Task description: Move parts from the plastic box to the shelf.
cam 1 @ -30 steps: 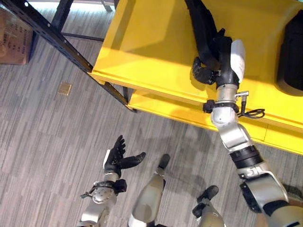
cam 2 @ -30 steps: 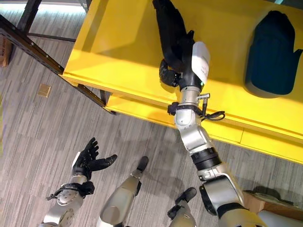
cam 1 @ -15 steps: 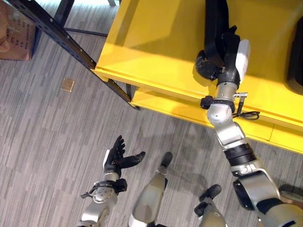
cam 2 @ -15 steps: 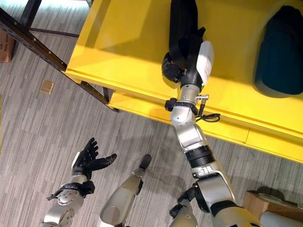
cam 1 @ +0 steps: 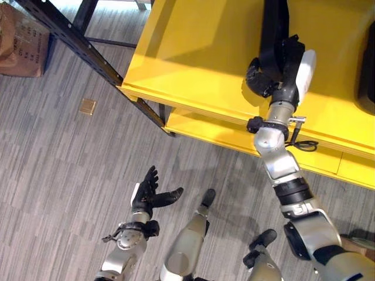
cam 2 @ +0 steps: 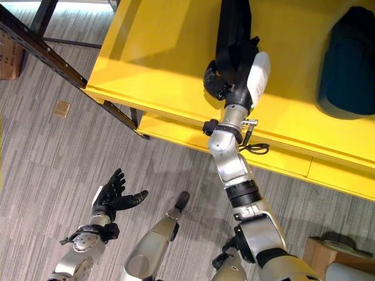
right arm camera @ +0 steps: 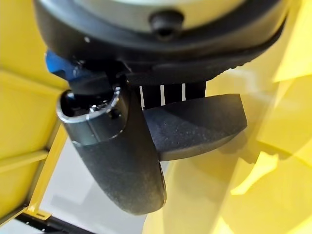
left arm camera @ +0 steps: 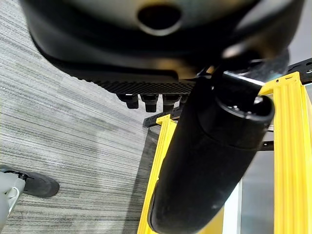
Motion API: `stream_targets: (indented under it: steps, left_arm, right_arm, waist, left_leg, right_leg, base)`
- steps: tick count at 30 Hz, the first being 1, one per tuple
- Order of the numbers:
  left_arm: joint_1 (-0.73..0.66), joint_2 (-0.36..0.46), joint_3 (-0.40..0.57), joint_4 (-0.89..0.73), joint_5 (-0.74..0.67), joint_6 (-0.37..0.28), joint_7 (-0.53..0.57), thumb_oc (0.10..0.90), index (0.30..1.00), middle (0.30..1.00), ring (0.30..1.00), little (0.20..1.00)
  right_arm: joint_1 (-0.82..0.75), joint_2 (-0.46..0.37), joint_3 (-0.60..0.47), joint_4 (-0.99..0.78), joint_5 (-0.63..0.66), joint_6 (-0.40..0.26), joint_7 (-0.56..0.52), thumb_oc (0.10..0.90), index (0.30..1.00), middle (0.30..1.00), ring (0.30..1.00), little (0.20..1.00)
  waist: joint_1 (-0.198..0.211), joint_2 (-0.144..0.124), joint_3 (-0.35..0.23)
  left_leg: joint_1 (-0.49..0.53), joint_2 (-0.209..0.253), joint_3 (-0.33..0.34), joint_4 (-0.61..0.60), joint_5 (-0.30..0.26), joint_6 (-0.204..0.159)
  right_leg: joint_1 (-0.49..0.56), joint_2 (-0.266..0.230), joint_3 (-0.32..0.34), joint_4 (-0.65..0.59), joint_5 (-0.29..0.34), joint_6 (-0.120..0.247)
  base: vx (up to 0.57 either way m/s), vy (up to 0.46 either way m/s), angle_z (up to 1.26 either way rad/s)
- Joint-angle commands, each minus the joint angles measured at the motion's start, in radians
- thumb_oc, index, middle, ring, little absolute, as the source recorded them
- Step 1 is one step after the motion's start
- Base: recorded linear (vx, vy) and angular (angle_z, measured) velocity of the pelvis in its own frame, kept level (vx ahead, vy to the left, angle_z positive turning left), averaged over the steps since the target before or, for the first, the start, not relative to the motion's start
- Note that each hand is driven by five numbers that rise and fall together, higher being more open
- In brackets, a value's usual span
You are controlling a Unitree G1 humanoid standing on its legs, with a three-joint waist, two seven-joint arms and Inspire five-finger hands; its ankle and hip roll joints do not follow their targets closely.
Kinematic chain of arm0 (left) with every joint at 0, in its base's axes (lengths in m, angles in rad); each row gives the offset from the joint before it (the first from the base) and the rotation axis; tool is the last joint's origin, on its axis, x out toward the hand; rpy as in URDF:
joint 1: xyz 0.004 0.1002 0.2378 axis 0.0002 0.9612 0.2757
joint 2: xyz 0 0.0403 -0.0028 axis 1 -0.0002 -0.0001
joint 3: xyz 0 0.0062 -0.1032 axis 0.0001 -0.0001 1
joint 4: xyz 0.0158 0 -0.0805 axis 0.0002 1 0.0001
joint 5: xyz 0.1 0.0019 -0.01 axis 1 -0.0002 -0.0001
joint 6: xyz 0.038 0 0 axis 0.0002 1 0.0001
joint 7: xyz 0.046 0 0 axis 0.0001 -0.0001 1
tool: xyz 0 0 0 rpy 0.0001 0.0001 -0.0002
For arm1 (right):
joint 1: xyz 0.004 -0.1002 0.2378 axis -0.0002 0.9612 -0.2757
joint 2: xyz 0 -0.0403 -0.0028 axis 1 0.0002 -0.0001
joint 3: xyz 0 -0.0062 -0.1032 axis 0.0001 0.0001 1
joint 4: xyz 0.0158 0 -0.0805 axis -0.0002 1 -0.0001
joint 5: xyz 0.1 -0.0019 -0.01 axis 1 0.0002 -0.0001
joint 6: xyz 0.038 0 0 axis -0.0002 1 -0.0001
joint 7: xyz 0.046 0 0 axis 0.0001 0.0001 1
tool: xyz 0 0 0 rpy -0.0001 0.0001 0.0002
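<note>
A long black part [cam 2: 232,24] lies on the yellow shelf [cam 2: 158,64], pointing away from me. My right hand [cam 2: 235,69] reaches over the shelf's front edge with its fingers curled round the near end of that part. In the right wrist view the part's flat black end [right arm camera: 195,124] sits against the fingers, beside the thumb [right arm camera: 122,156]. A second, bulkier dark part [cam 2: 351,61] rests on the shelf further right. My left hand [cam 1: 146,196] hangs low over the floor, fingers spread and holding nothing; its thumb [left arm camera: 209,161] stands straight.
A lower yellow shelf level [cam 1: 205,132] juts out beneath the top one. A black metal rack beam [cam 1: 88,50] runs diagonally at the left. A small tan square [cam 1: 88,106] lies on the grey floor. Brown packaging [cam 1: 20,41] sits far left, a cardboard box [cam 2: 322,257] at lower right.
My right hand has swung the long black part from slanting leftward to pointing straight away across the shelf. The left hand has stayed where it was.
</note>
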Motion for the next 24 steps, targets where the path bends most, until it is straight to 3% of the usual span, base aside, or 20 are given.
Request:
stream_targets:
  steps: [1,12,24]
  left_arm:
    - [0.018,0.058,-0.015,-0.112,0.009,-0.091,0.032,0.9,1.0,1.0,1.0,1.0]
    - [0.016,0.058,-0.024,-0.111,0.012,-0.093,0.032,0.9,1.0,1.0,1.0,1.0]
    - [0.019,0.06,-0.014,-0.11,0.013,-0.096,0.029,0.9,1.0,1.0,1.0,1.0]
  right_arm:
    - [-0.072,-0.035,-0.012,-0.051,-0.06,-0.071,-0.065,0.4,0.3,0.3,0.3,0.3]
    - [-0.048,-0.039,-0.041,-0.014,-0.065,-0.054,-0.103,0.4,0.3,0.3,0.3,0.3]
    - [-0.063,-0.052,0.004,0.003,-0.064,-0.073,-0.05,0.4,0.3,0.3,0.3,0.3]
  waist:
    - [-0.004,0.011,-0.053]
    - [-0.02,0.006,-0.046]
    - [-0.021,-0.008,-0.046]
  left_leg:
    - [0.024,0.012,0.057,-0.109,0.018,0.039]
    - [0.026,0.015,0.067,-0.112,0.019,0.041]
    - [0.034,0.018,0.07,-0.125,0.021,0.043]
  right_leg:
    - [0.043,-0.058,0.023,0.089,-0.018,0.052]
    - [0.035,-0.058,0.032,0.085,-0.009,0.054]
    - [0.034,-0.053,0.037,0.081,-0.006,0.056]
  base:
    - [0.0,0.0,0.0]
    - [0.0,0.0,0.0]
    - [0.0,0.0,0.0]
